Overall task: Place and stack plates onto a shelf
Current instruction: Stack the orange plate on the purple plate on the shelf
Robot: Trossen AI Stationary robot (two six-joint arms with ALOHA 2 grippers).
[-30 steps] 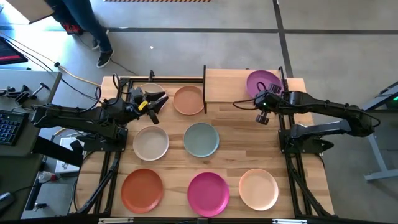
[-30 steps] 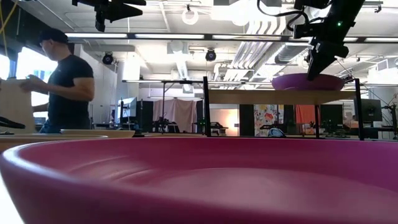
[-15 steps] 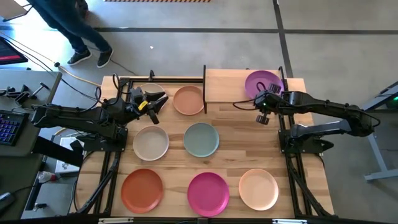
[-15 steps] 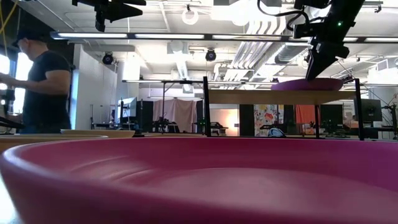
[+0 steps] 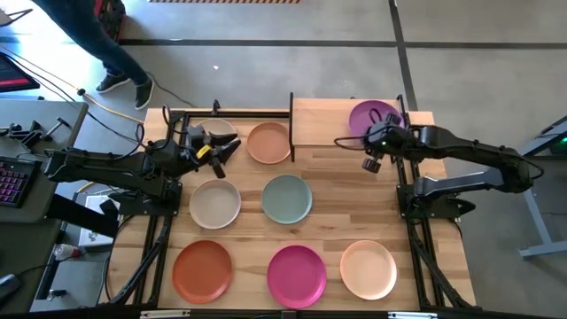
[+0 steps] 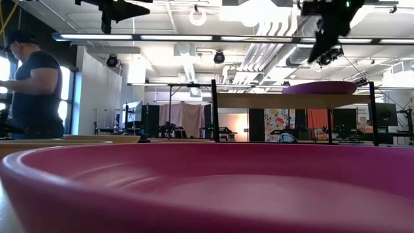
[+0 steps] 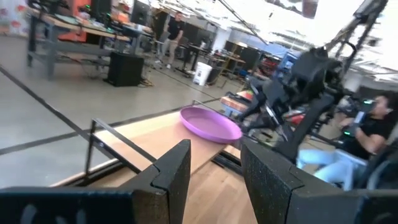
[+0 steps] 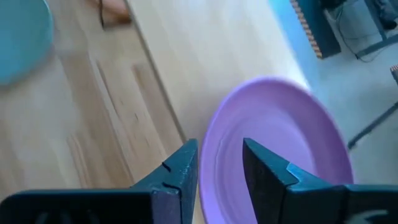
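A purple plate (image 5: 366, 115) (image 6: 321, 87) (image 8: 280, 137) lies flat on its base at the right end of the light-wood shelf (image 5: 323, 124) (image 6: 272, 100). My right gripper (image 5: 383, 129) (image 6: 331, 46) (image 8: 219, 165) hovers open above the plate's near rim, clear of it. My left gripper (image 5: 229, 144) (image 7: 214, 171) waits open, high over the table's far left, beside a peach plate (image 5: 269, 143) and a cream plate (image 5: 211, 130) that it partly hides. The left wrist view shows the purple plate (image 7: 210, 123) far off.
On the tabletop lie a cream plate (image 5: 215, 203), a grey-teal plate (image 5: 286, 198), a rust-orange plate (image 5: 202, 270), a magenta plate (image 5: 297, 273) that fills the low view's foreground, and a pale pink plate (image 5: 368, 268). A person (image 6: 29, 84) stands beyond the far left corner.
My right gripper has opened and let go of the purple plate, then risen straight up off it. The plate has come down from just above the board and now rests flat on the shelf.
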